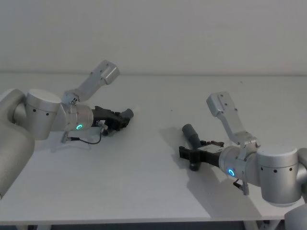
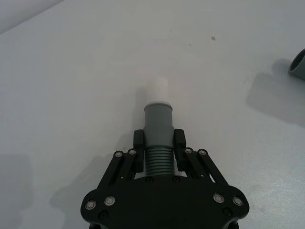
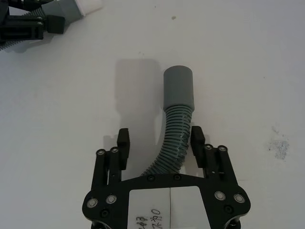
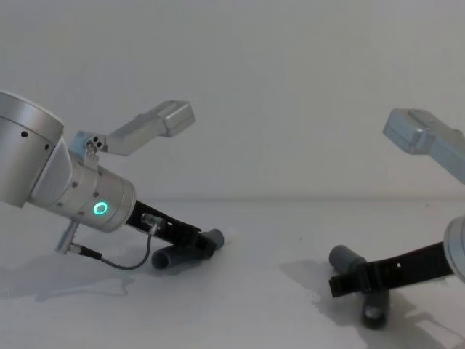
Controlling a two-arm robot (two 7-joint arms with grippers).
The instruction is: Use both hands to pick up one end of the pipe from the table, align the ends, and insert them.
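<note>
Left wrist view: the left gripper (image 2: 158,143) is clenched on the ribbed middle of the first elbow piece (image 2: 157,119), whose whitish tip (image 2: 156,89) sticks out beyond the fingers. In the right wrist view, the right gripper (image 3: 160,139) is spread wide. The second elbow piece (image 3: 177,124) lies on the white table (image 3: 57,119) between its fingers, nearer one, with its wide grey cuff (image 3: 178,88) past them. The pieces sit well apart.
</note>
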